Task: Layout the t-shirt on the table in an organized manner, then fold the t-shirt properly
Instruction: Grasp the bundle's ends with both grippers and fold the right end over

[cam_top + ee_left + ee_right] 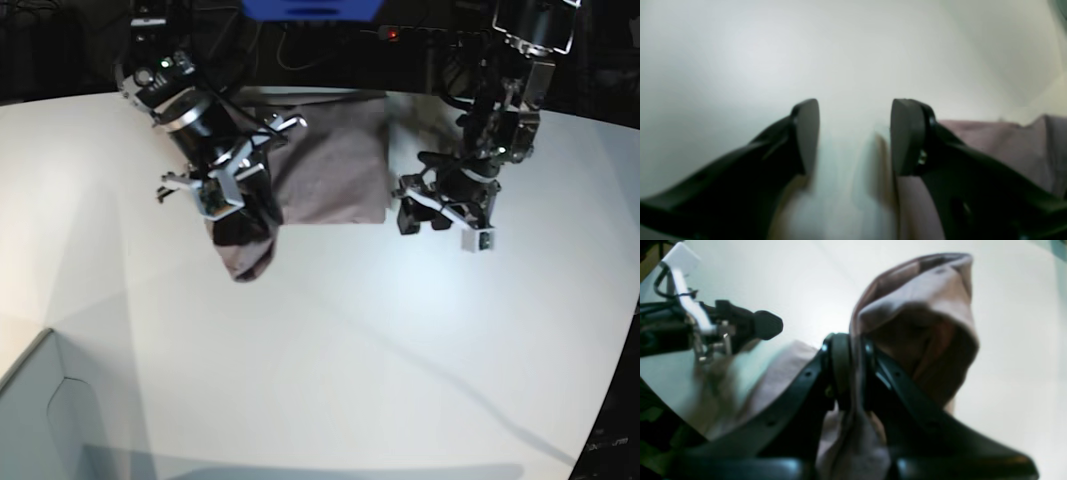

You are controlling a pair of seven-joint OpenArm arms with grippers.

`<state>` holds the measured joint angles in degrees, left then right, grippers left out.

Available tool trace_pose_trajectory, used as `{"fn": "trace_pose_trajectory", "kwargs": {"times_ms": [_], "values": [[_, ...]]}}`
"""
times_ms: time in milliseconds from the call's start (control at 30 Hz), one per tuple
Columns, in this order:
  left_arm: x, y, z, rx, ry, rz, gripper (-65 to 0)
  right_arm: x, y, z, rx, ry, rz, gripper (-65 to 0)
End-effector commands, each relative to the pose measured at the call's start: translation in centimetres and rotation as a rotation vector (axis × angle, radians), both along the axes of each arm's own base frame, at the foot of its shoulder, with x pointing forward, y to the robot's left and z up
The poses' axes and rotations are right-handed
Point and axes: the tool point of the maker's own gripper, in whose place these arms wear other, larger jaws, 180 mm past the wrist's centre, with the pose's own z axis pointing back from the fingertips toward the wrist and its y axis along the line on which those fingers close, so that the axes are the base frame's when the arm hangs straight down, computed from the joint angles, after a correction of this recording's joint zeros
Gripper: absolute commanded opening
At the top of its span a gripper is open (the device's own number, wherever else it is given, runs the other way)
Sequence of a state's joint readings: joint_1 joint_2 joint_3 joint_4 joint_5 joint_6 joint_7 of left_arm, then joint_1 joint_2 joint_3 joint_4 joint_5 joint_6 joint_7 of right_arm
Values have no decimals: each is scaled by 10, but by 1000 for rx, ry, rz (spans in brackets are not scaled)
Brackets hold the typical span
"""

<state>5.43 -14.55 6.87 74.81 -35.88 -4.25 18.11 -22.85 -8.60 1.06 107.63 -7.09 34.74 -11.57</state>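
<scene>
Right gripper (853,373) at upper left of the base view, jaws clamped tight on a fold of the t-shirt (917,306), forearm angling down from the top edge. Left gripper (855,136) at upper right of that view, fingers about half open with nothing between them, wrist bent downward, arm descending from the top right corner.
</scene>
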Motion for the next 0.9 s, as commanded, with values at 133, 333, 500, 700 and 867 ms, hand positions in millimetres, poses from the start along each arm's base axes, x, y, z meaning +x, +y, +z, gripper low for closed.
{"fn": "trace_pose_trajectory", "kwargs": {"times_ms": [133, 333, 500, 700, 867], "values": [[-10, 44, 11, 51, -30, 51, -315, 2, 32, -12, -15, 7, 94, -650], [-37, 96, 0, 84, 18, 185, -315, -9, 77, -24, -54, 20, 236, -650], [-51, 103, -8, 92, 48, 200, -315, -9, 107, -20, -36, 0, 320, -650], [-51, 82, -11, 80, 57, 146, -315, -6, 127, -25, -37, 2, 381, -650], [-54, 84, -13, 88, 62, 149, -315, 0, 131, -35, -47, 20, 400, -650]]}}
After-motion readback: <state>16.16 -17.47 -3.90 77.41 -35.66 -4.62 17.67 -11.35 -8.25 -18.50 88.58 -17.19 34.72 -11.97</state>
